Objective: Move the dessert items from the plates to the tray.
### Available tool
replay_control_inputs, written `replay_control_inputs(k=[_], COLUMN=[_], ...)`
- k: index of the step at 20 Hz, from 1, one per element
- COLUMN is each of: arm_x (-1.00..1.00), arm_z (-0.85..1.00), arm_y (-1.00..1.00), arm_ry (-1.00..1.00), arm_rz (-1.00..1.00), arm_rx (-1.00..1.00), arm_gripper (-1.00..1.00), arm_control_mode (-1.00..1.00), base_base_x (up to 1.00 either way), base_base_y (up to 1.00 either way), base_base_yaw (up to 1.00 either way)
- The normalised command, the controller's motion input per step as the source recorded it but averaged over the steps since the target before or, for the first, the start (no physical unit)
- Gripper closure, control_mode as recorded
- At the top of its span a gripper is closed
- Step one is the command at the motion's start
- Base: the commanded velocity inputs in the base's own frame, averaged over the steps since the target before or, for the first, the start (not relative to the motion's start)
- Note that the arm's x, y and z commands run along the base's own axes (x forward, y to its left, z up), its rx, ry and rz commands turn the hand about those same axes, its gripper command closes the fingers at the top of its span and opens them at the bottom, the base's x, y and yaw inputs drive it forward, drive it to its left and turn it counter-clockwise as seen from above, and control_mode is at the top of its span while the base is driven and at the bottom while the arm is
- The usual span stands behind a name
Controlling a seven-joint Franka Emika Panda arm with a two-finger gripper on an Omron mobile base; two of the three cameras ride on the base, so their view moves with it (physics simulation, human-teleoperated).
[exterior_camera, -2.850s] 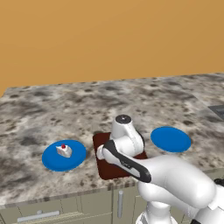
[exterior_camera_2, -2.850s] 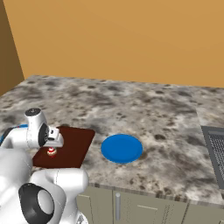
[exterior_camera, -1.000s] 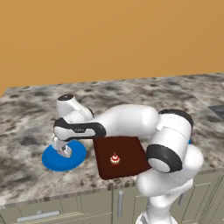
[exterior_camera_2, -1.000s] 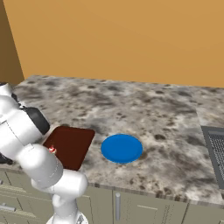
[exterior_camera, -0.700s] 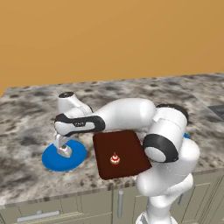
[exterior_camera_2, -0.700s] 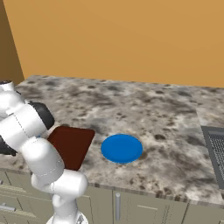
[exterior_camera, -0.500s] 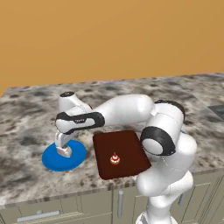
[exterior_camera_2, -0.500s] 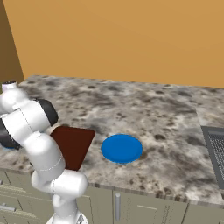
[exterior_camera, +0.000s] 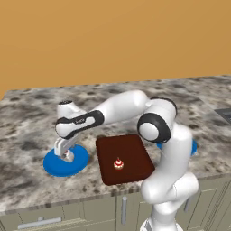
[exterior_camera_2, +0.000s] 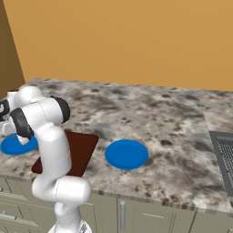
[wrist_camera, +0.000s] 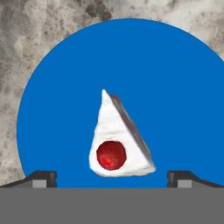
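My gripper hangs wide open and empty over the white cake wedge, one fingertip on each side. The wedge sits on the left blue plate. Right of it, the cupcake stands on the brown tray; the other blue plate lies farther right.
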Motion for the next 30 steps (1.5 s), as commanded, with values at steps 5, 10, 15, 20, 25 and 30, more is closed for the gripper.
replay_control_inputs(k=[5, 10, 15, 20, 25, 30], arm_x=[0.03, 0.03, 0.00, 0.00, 0.00, 0.00], arm_z=[0.00, -0.05, -0.21, -0.28, -0.14, -0.09], arm_y=[0.07, 0.00, 0.00, 0.00, 0.00, -0.01], arm_ry=[0.06, -0.02, -0.04, -0.07, -0.03, -0.01], arm_rz=[0.01, 0.00, 0.00, 0.00, 0.00, 0.00], arm_rx=[0.00, -0.01, -0.01, 0.00, 0.00, 0.00], arm_gripper=[-1.00, -1.00, -1.00, -1.00, -1.00, -1.00], arm_control_mode=[-1.00, -1.00, -1.00, -1.00, -1.00, -1.00], base_base_x=[0.00, 0.00, 0.00, 0.00, 0.00, 0.00], base_base_y=[0.00, 0.00, 0.00, 0.00, 0.00, 0.00], base_base_yaw=[0.00, 0.00, 0.00, 0.00, 0.00, 0.00])
